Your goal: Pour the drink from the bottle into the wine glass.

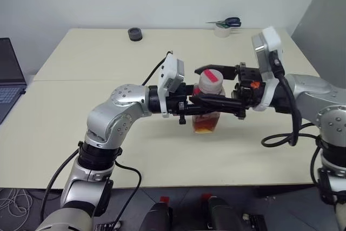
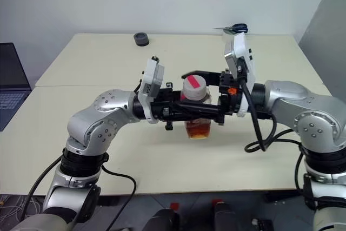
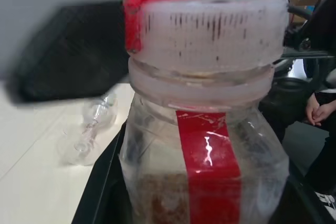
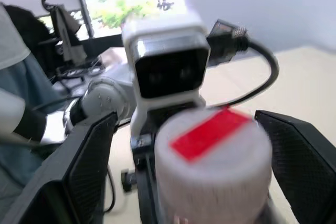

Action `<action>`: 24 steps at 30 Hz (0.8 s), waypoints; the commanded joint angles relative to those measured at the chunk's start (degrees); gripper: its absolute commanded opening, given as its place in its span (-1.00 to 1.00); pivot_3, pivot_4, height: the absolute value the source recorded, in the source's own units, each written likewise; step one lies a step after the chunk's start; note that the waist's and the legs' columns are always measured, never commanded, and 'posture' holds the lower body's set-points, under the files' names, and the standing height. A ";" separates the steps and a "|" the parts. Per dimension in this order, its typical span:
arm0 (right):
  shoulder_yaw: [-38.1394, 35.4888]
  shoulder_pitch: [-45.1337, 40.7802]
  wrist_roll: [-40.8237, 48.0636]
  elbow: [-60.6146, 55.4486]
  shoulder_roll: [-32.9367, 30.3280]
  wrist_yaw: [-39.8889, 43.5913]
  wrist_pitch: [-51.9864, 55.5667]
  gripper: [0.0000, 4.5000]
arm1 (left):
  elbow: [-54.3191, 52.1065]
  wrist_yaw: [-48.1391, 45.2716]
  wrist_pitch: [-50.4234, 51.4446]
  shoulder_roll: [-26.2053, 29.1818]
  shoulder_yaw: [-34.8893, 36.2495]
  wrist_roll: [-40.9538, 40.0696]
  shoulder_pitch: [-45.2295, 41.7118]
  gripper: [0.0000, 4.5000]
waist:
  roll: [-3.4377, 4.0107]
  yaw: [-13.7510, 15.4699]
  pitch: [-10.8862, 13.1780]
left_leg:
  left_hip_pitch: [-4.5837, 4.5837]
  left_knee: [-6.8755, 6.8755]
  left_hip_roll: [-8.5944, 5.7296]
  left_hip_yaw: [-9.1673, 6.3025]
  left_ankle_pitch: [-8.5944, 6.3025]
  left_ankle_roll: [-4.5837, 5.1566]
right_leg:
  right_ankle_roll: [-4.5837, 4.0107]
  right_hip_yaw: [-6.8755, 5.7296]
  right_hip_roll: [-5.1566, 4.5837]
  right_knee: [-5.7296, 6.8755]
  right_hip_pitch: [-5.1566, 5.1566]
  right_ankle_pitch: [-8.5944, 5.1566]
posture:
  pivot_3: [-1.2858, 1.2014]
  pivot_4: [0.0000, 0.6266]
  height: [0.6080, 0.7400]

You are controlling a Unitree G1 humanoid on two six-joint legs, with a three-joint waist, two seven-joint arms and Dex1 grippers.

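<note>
My left gripper (image 1: 215, 104) is shut on the bottle (image 1: 207, 116), a clear squarish one with a red vertical strip (image 3: 207, 166), and holds it upright above the middle of the table. The amber drink (image 1: 205, 126) fills its lowest part. The wide white cap (image 1: 210, 78) carries a strip of red tape. My right gripper (image 4: 189, 167) is open, with one black finger (image 4: 79, 174) on either side of the cap and a gap to each. In the left wrist view a clear stemmed wine glass (image 3: 90, 132) shows faintly past the bottle, on the tabletop.
On the far edge of the cream table (image 1: 75, 133) lie a black round object (image 1: 135, 34) and a tape roll with scissors (image 1: 223, 26). A laptop (image 1: 8, 82) sits off to the left. A person (image 3: 320, 111) sits off to the side.
</note>
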 commanded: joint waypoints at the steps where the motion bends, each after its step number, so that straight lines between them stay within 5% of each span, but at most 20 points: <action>1: -2.64 -0.74 0.36 -2.01 1.53 -3.34 -0.94 0.98 | -0.45 -0.29 -1.10 0.34 1.65 -0.34 -1.87 -0.19 | 0.00 0.00 0.00 | 0.00 0.00 0.00 0.00 0.00 0.00 | 0.00 0.00 0.00 0.00 0.00 0.00 | 0.03 -0.52 1.00; 24: -6.03 1.68 -5.66 2.05 -4.77 3.53 -0.58 0.98 | 0.87 -0.75 -2.01 0.33 1.34 0.16 -2.39 -0.19 | 0.00 -0.18 0.00 | 0.01 -0.01 0.01 0.04 -0.01 0.03 | 0.00 0.01 0.04 0.01 0.01 0.00 | 0.03 -0.52 1.00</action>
